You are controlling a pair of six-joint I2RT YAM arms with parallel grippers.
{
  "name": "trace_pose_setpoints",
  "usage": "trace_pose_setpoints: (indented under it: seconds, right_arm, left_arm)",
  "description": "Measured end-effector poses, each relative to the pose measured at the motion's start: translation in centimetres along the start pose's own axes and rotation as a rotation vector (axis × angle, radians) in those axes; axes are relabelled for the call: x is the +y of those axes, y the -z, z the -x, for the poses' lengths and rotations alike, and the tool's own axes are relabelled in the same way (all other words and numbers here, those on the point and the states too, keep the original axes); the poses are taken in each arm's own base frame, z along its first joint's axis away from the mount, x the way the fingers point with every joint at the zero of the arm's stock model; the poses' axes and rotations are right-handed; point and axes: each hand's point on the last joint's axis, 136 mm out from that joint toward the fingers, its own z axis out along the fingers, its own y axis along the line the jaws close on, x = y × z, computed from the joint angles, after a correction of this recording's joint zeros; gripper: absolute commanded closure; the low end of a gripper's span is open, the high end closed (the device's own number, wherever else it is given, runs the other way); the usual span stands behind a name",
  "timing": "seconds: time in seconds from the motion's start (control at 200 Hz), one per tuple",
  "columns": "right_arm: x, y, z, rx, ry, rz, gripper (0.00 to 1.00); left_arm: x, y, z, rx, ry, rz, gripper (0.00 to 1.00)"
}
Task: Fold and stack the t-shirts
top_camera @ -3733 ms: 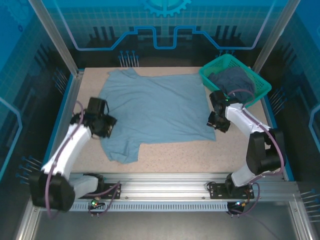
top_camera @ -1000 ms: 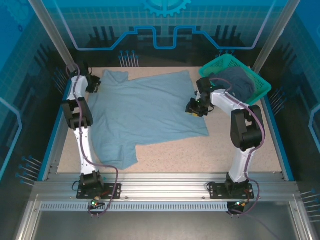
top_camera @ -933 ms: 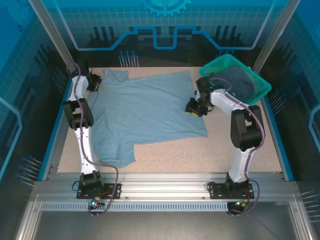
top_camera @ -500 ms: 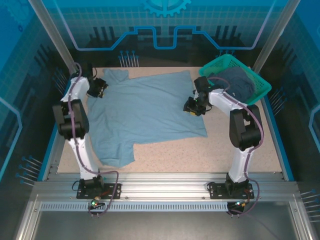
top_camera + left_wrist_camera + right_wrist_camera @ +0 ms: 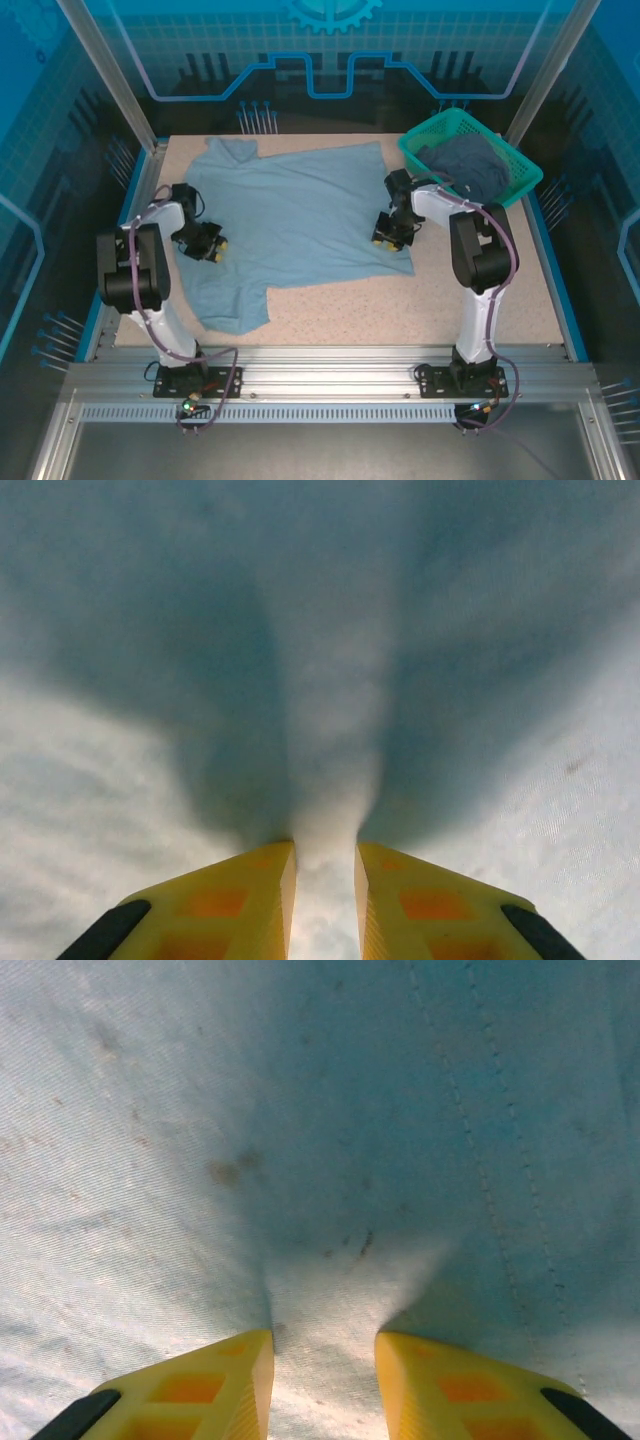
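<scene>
Two t-shirts are in the scene; the pale t-shirt [image 5: 300, 210] lies spread out over the middle of the tabletop [image 5: 400, 310], mostly flat, with one sleeve pointing to the near left corner and the neck part towards the far left; the dark t-shirt [image 5: 470, 165] is crumpled inside the green basket [image 5: 428, 130], which stands at the far right corner of the tabletop, just beyond the spread shirt.

Left hand [image 5: 210, 247] is down on the left side of the pale t-shirt, between the two sleeves; in the left wrist view its yellow fingers [image 5: 250, 900] stand very near each other, and a lit strip of the pale cloth [image 5: 330, 680] runs away from the narrow gap between the fingers' shadows; this hand is part open and not yet pinching the shirt.

Right hand [image 5: 390, 238] is down on the right edge of the same shirt, near the basket but apart from it; in the right wrist view the fingers [image 5: 210, 1380] have a somewhat larger gap, and the cloth lies flat between them; a double line of stitching [image 5: 490, 1160] passes on the right of the hand; this hand is also part open on the pale cloth, not yet gripping it.

Both arms reach from the near rail; the left arm is bent beside the left border of the tabletop.
</scene>
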Motion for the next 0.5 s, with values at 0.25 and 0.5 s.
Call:
trace_pose_setpoints:
  seconds: [0.25,0.5]
  right_arm:
    - [1.2,0.1,3.7,0.019,-0.007,-0.035,0.66]
    - [0.5,0.5,6.2,0.029,-0.042,-0.012,0.62]
  left_arm:
    - [-5.8,-0.7,3.3,-0.006,-0.096,-0.058,0.75]
    - [-9.8,0.5,5.9,-0.075,-0.184,-0.08,0.56]
